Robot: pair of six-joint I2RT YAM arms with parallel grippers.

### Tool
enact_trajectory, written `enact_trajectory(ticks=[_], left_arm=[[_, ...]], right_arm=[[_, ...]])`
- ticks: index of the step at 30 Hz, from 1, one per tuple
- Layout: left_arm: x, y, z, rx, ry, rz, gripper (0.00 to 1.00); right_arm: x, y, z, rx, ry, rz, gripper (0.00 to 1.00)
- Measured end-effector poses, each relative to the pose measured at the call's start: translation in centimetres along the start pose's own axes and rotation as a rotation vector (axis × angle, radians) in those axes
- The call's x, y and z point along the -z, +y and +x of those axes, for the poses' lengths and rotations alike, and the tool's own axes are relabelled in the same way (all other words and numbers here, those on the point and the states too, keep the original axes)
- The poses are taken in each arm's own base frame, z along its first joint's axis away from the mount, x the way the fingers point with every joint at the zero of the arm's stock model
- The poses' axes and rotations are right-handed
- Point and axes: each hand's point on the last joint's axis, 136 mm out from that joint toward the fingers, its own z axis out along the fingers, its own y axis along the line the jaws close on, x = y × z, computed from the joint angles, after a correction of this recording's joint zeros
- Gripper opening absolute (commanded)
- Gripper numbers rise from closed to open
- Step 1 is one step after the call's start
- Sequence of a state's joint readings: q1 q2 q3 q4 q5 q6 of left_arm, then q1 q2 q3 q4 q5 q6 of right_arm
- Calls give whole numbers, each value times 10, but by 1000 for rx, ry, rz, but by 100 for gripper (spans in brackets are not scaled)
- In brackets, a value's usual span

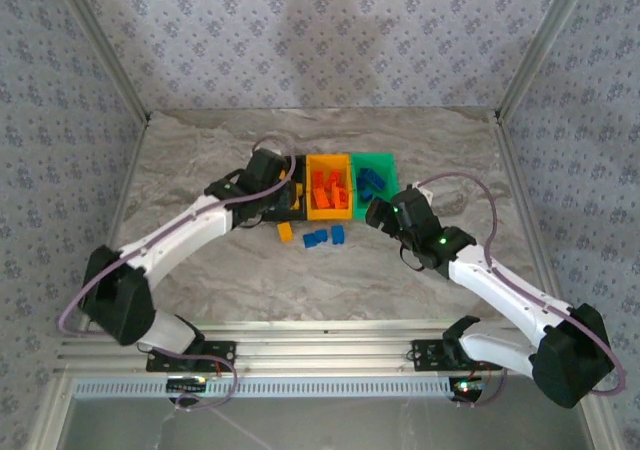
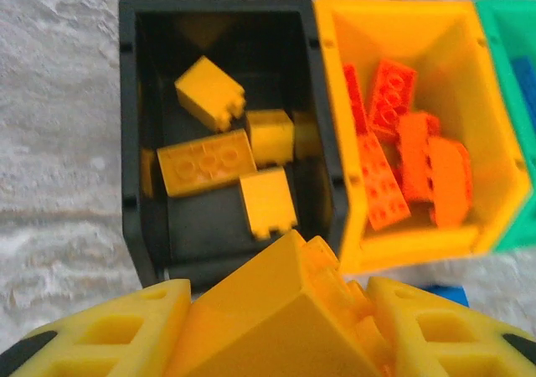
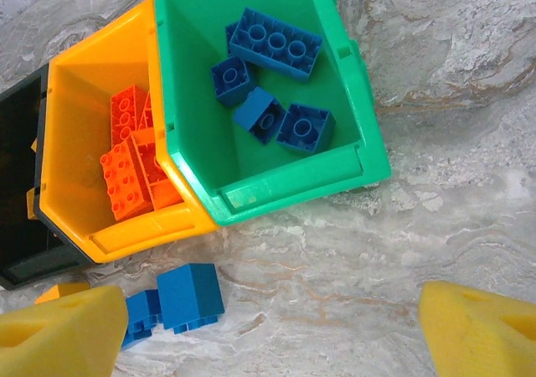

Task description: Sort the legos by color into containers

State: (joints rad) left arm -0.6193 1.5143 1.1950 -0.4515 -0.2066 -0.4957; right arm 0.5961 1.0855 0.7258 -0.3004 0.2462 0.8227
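Marble table: joined bins, blue legos, yellow lego.

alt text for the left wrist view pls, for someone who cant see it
The left gripper grips a yellow brick in the foreground; beyond it the black bin holds several yellow bricks. Beside that, the yellow-orange bin holds red-orange bricks, with the edge of the green bin at far right.

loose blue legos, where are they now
In the top view the loose blue legos sit on the table, near side of the yellow-orange bin.
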Motion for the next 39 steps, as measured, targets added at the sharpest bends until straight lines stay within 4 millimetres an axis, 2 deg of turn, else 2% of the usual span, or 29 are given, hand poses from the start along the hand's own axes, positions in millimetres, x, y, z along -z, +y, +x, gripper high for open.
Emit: enact_trajectory(ticks=[6,9,12,16,18,23,26,28,32,34,36,39], left_arm=[[-57,10,-21,20,43,-70,38],[-73,13,-24,27,57,-87,41],[-81,12,-28,30,61,-91,48],[-87,9,-33,25,61,-91,66],[-89,8,-35,21,61,-89,75],[-87,4,-34,28,66,-70,89],[-73,-1,-37,38,48,-35,94],[-53,-6,-38,46,17,5,96],[1,-19,-32,65,-65,109,100],[27,-24,-20,73,-102,162,99],[42,-25,-4,76,-114,199,100],[51,-17,32,85,-90,217,100]], right_arm=[[-1,-2,6,7,10,3,92],[-2,-2,9,13,17,1,92],[-2,-1,14,20,29,-4,92],[-3,3,17,26,43,-21,93],[-6,10,20,37,54,-55,93],[-16,25,38,104,116,-101,91],[-27,32,54,159,165,-97,87],[-34,39,62,189,188,-95,84],[-55,52,76,240,228,-80,78],[-66,56,80,256,242,-68,76],[-76,59,82,266,252,-55,74],[-90,63,84,278,258,-33,70]])
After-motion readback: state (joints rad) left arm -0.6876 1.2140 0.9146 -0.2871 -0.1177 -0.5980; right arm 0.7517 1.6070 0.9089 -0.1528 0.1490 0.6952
